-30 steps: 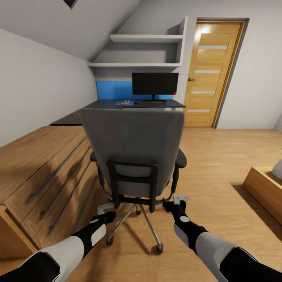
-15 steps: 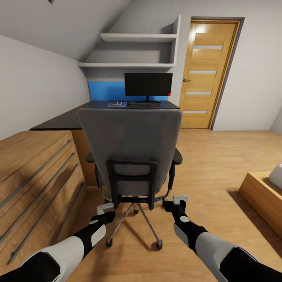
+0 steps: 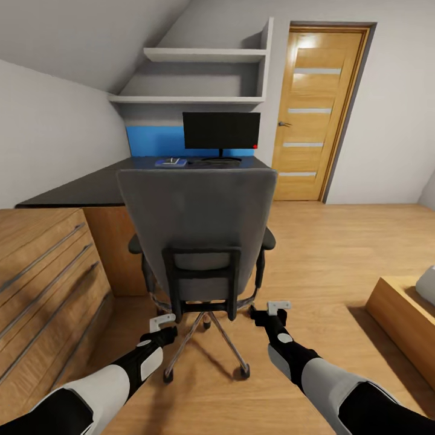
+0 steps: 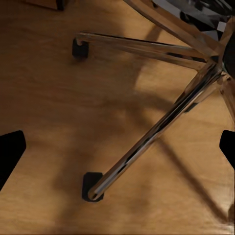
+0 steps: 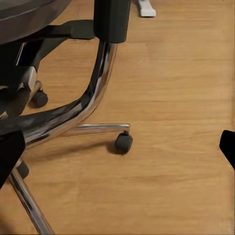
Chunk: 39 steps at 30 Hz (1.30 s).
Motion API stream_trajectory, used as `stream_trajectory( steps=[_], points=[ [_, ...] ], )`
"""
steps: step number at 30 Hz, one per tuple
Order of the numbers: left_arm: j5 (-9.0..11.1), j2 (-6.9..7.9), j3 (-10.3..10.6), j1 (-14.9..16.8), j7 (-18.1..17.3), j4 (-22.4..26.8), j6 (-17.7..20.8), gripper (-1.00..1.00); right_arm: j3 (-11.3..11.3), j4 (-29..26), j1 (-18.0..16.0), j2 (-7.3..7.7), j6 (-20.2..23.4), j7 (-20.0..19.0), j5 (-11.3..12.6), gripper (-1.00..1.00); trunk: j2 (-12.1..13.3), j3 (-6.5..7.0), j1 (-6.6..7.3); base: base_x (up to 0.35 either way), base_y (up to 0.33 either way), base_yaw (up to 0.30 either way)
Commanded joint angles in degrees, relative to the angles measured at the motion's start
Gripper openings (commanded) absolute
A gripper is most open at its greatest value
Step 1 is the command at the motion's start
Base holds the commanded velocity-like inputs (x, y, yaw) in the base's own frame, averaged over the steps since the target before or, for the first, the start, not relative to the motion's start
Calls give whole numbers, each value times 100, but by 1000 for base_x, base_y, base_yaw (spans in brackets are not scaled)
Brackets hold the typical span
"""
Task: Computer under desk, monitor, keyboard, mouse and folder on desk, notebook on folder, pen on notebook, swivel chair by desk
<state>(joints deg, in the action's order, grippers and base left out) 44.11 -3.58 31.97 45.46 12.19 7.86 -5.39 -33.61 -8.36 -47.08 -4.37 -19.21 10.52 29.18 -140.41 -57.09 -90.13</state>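
The swivel chair (image 3: pixel 199 235) stands back-on between the robot and the black bench (image 3: pixel 90 188), screening its front edge. Beyond, the monitor (image 3: pixel 221 130) sits on the bench with the blue folder (image 3: pixel 170 162) to its left; an oak door (image 3: pixel 314 112) is at right, wood drawers (image 3: pixel 42 284) at left. Against a half-second earlier, the bench and drawers sit farther left in view. Both arms reach low toward the chair's base, left hand (image 3: pixel 162 321) and right hand (image 3: pixel 273 308) spread and empty.
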Motion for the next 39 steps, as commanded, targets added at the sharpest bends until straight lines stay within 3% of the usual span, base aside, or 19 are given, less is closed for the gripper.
stream_trajectory(
  steps=[1,8,20,39],
  points=[
    [18,-2,55,7,12,111,-14,100,-49,1,-3,-1,-13,29,34,100,-2,-5,-1,257,-242,0],
    [18,-2,55,7,12,111,-14,100,-49,1,-3,-2,-13,29,35,100,-2,-5,-1,273,-160,0],
    [18,-2,55,7,12,111,-23,100,-57,1,5,-2,-13,28,-128,100,-2,-5,-1,320,-5,0],
    [18,-2,55,7,12,111,-23,100,-54,1,6,7,-13,29,-141,100,-2,-5,-1,321,0,0]
  ],
)
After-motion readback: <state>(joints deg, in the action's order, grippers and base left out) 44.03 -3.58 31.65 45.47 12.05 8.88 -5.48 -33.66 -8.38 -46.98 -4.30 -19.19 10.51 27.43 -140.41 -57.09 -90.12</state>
